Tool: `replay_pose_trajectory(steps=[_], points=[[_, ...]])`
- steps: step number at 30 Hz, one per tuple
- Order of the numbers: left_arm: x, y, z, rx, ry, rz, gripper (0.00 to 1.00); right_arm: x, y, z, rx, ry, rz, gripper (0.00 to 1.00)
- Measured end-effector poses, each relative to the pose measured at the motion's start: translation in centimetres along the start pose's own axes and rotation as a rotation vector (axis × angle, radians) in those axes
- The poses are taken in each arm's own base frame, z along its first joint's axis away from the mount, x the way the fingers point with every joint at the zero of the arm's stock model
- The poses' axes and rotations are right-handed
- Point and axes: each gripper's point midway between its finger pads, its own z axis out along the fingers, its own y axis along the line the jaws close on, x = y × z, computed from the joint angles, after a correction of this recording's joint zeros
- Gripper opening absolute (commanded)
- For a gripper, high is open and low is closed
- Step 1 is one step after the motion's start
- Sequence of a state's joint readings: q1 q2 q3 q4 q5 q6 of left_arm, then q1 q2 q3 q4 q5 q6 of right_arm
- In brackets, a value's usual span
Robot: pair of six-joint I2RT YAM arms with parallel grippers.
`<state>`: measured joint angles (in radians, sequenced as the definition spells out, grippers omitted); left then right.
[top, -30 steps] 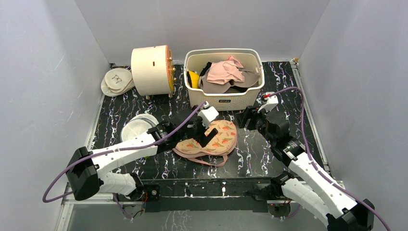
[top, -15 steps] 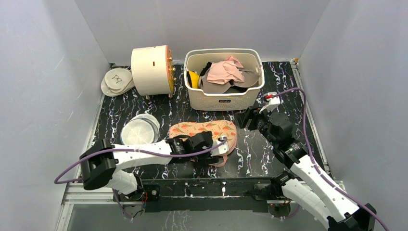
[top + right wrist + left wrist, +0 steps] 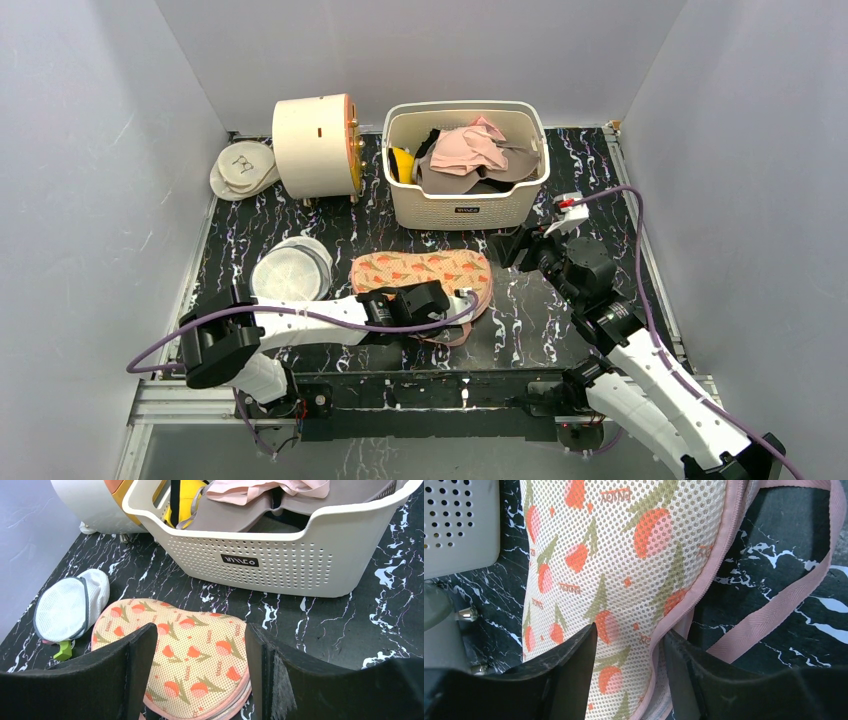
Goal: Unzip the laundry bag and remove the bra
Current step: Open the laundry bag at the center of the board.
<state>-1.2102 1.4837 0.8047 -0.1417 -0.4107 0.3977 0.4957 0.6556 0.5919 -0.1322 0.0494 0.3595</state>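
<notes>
Lab test booth, plain grey walls

The top camera looks down from behind the arms on the whole table. The left wrist camera sits very near the laundry bag, facing the right side. The right wrist camera, further back, looks left over this bag and the basket, both seen from the top too.
</notes>
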Motion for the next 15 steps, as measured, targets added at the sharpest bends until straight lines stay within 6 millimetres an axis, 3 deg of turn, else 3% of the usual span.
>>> replay_pose_trajectory(steps=[2, 8, 10, 15], points=[[0.02, 0.18, 0.01, -0.01, 0.002, 0.002, 0.34, -0.04, 0.01, -0.03, -0.001, -0.001, 0.0, 0.63], [0.06, 0.42, 0.01, -0.023, 0.005, 0.006, 0.13, -0.03, 0.03, -0.03, -0.002, -0.001, 0.001, 0.63], [0.03, 0.32, 0.02, -0.019, 0.003, 0.0, 0.01, -0.03, 0.08, -0.07, -0.004, -0.001, 0.001, 0.63], [-0.14, -0.28, 0.01, 0.012, -0.005, -0.024, 0.0, -0.68, 0.19, -0.99, -0.002, -0.008, -0.001, 0.64]])
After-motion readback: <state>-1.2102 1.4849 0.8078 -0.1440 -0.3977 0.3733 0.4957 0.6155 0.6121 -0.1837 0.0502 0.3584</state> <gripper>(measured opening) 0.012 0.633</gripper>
